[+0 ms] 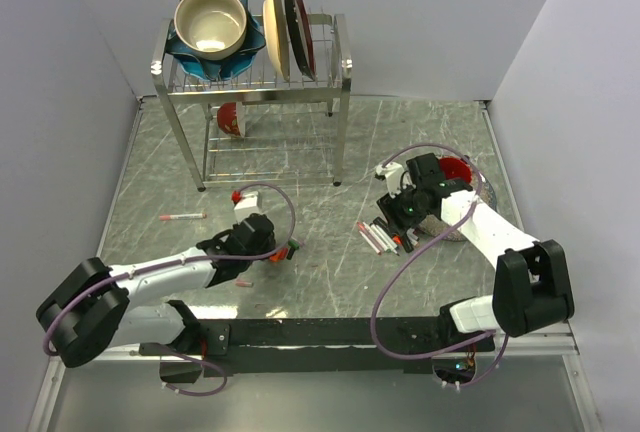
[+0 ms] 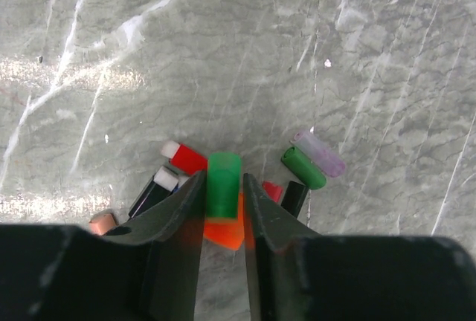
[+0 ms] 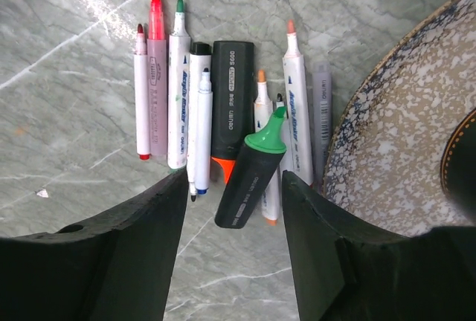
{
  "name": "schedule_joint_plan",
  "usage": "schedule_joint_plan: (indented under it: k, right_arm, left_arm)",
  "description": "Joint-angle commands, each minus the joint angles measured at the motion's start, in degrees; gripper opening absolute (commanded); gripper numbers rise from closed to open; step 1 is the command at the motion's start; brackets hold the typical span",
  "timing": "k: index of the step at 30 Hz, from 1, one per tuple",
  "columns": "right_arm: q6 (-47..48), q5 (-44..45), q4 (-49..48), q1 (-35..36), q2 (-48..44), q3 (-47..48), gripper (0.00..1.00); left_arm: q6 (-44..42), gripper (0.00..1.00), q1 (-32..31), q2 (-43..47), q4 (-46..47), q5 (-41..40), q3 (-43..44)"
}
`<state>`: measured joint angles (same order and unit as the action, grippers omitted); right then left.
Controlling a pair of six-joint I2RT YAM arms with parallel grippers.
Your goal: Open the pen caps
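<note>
My left gripper (image 2: 224, 180) is slightly open, with a green pen cap (image 2: 223, 187) between its jaws just above an orange cap (image 2: 223, 233). Around it on the table lie loose caps: red (image 2: 186, 157), black-and-white (image 2: 152, 191), green (image 2: 303, 167), lilac (image 2: 318, 152) and black (image 2: 294, 198). My right gripper (image 3: 234, 187) is open over a row of uncapped pens (image 3: 178, 83). A black highlighter with a green tip (image 3: 253, 169) lies slanted across them between the jaws, free of both. In the top view the left gripper (image 1: 283, 252) is left of centre and the right gripper (image 1: 392, 220) is over the pens (image 1: 380, 239).
A metal dish rack (image 1: 343, 82) with bowls and plates stands at the back, a red cup (image 1: 230, 119) under it. A speckled plate (image 3: 401, 113) lies right of the pens, touching the row. A lone pen (image 1: 182, 216) lies far left.
</note>
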<state>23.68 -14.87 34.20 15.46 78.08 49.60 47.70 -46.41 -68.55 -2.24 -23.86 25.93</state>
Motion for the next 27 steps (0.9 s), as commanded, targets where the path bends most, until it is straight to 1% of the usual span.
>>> schedule_joint_plan:
  k: [1,7,11,12,13,15,16,17,18,19,20,21,22,23,24,25,26,27]
  right_arm:
    - [0.66,-1.03,-0.97,-0.61,-2.14,2.25,0.61]
    - [0.75,-1.21,-0.89,-0.79,-2.67,2.34,0.62]
    - [0.93,-2.08,-0.71,-0.96,-3.38,2.43,0.63]
    - [1.28,-2.52,-0.53,-1.22,-3.55,2.51,0.62]
    - [1.63,-2.88,-0.19,-1.23,-3.99,2.69,0.63]
    - [2.68,-4.89,1.39,-1.31,-4.78,3.30,0.63]
    - [4.34,-5.86,2.10,-1.40,-5.74,3.74,0.64]
    - [4.79,-6.65,2.45,-1.40,-6.53,4.01,0.64]
    - [5.23,-7.79,2.19,-1.40,-7.59,3.83,0.65]
    - [5.41,-8.24,2.10,-1.58,-9.51,3.66,0.66]
    - [5.50,-8.68,1.84,-1.66,-10.49,3.31,0.67]
    - [5.58,-9.20,1.67,-1.66,-11.37,3.22,0.68]
    - [5.41,-9.73,1.49,-1.66,-12.77,3.13,0.68]
    - [5.32,-9.91,1.31,-1.84,-13.39,3.04,0.69]
    - [5.23,-10.00,1.14,-1.84,-13.92,3.04,0.70]
    - [5.23,-10.17,1.14,-1.75,-14.71,3.04,0.70]
    - [5.06,-9.91,0.96,-1.84,-15.06,3.04,0.70]
    - [4.54,-9.82,0.70,-1.84,-15.41,3.13,0.74]
  left_arm:
    - [-0.15,0.33,0.18,-0.88,1.01,0.13,2.63]
    - [0.28,0.33,0.18,-1.15,-0.75,-0.31,3.51]
    - [0.90,0.35,0.18,2.44,-2.59,-2.24,3.16]
    - [1.51,0.38,0.18,3.33,-3.03,-3.73,2.98]
    - [1.95,0.46,0.18,4.38,-4.16,-4.52,2.81]
    - [3.18,0.52,0.44,8.25,-5.14,-6.54,1.59]
    - [5.01,0.57,0.71,9.91,-5.58,-8.47,0.97]
    - [6.08,0.61,1.84,13.67,-6.19,-9.36,0.18]
    - [8.09,0.66,2.81,15.80,-6.37,-9.80,-1.74]
    - [9.33,0.74,4.04,17.99,-6.72,-10.24,-2.72]
    - [10.03,0.74,7.18,22.19,-7.07,-10.16,-3.69]
    - [11.26,0.75,8.95,24.24,-7.42,-9.81,-5.18]
    - [12.92,0.80,10.80,26.08,-8.38,-9.89,-5.71]
    - [14.94,0.80,13.78,28.89,-10.05,-11.98,-5.89]
    - [19.49,0.80,15.02,29.96,-13.81,-13.74,-5.98]
    - [21.01,0.86,16.25,30.67,-15.93,-15.07,-5.72]
    - [21.98,0.91,19.14,31.28,-17.34,-16.12,-5.20]
    - [23.21,0.96,20.73,31.11,-19.45,-16.22,-3.80]
